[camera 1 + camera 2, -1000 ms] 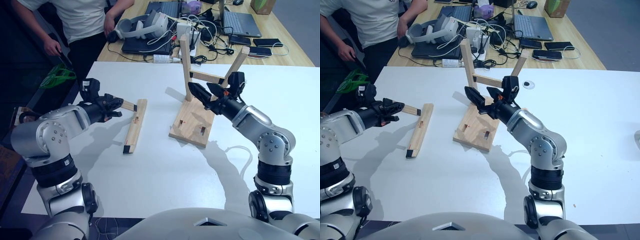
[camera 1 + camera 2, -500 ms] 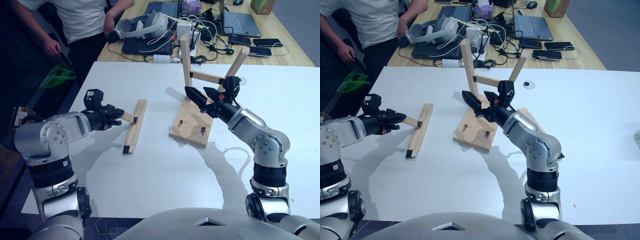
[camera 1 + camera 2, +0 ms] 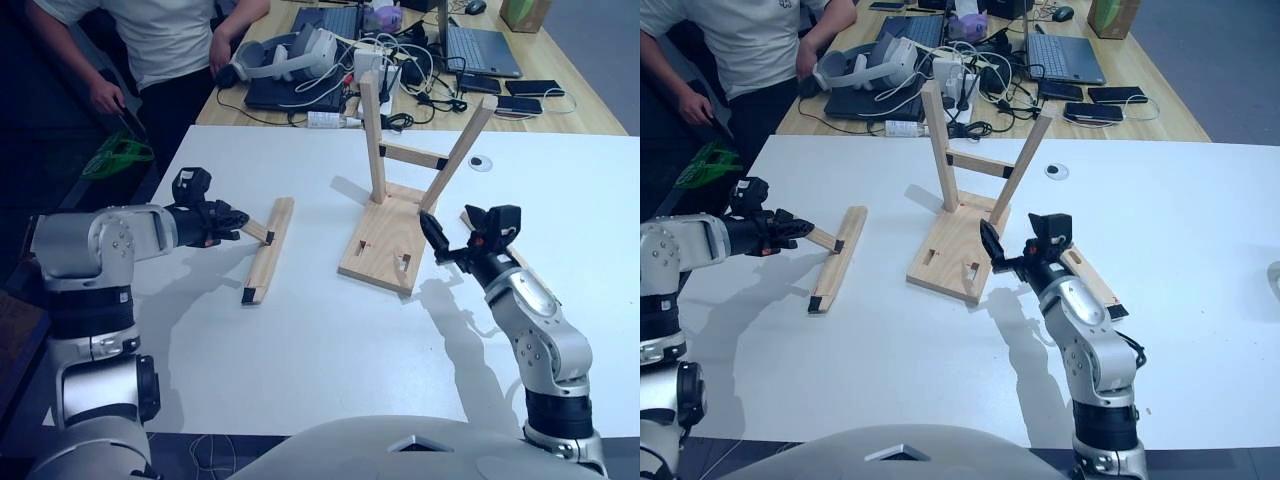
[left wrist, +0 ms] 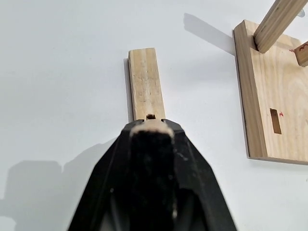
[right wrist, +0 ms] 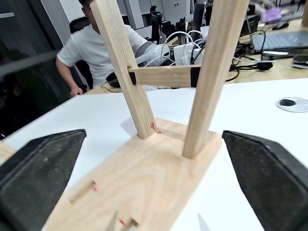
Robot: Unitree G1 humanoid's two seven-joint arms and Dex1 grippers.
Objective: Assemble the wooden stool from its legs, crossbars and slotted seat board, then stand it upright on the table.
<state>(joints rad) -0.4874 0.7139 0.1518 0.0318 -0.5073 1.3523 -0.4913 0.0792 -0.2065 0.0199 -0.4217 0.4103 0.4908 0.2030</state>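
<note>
The slotted seat board (image 3: 372, 250) lies flat mid-table with two legs (image 3: 372, 135) standing in it, joined by a crossbar (image 3: 410, 154). Two slots near its front edge stand empty. A third leg (image 3: 266, 252) lies flat to the board's left with a short crossbar (image 3: 256, 232) stuck into its side. My left gripper (image 3: 232, 219) is shut on that crossbar's free end. My right gripper (image 3: 447, 243) hovers open, well above the table, at the board's right edge; in its wrist view its fingers (image 5: 45, 163) frame the board and both legs. A fourth leg (image 3: 1092, 283) lies beneath my right forearm.
A wooden desk (image 3: 560, 110) abuts the table's far edge, crowded with laptops, a headset (image 3: 290, 52), cables and phones. A person stands at the far left corner. A round grommet (image 3: 481, 160) sits in the tabletop right of the legs. White tabletop spreads along the near side.
My right gripper has drawn back from the standing legs, toward me and to the right, uncovering the fourth leg. My left gripper has kept its hold on the crossbar, shifting only slightly.
</note>
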